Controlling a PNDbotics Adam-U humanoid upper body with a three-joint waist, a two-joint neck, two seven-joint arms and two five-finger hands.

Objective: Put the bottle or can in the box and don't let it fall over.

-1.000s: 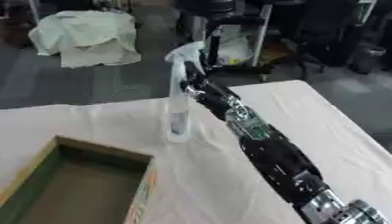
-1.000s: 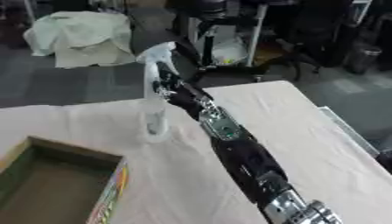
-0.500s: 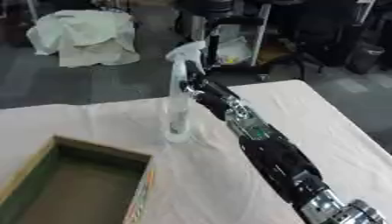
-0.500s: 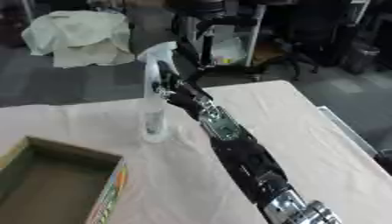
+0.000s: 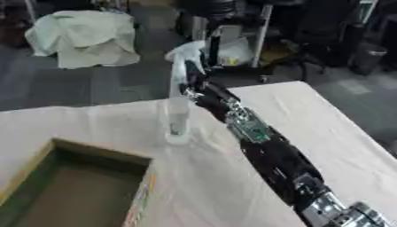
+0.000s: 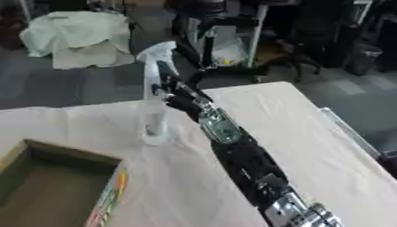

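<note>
Tabletop (image 5: pixel 93 119): spray bottle (image 5: pixel 177 95) against robot hand (image 6: pixel 177 95)

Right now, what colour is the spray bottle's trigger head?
White, atop the clear plastic spray bottle; the right eye view shows it best.

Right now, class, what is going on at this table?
The robot's right hand has reached across the cloth-covered table to a tall clear spray bottle and is at its upper part, fingers open beside it. The bottle stands upright on the cloth near the far edge. The open cardboard box sits at the near left, apart from the bottle, with nothing visible inside. The left hand is not in view.
</note>
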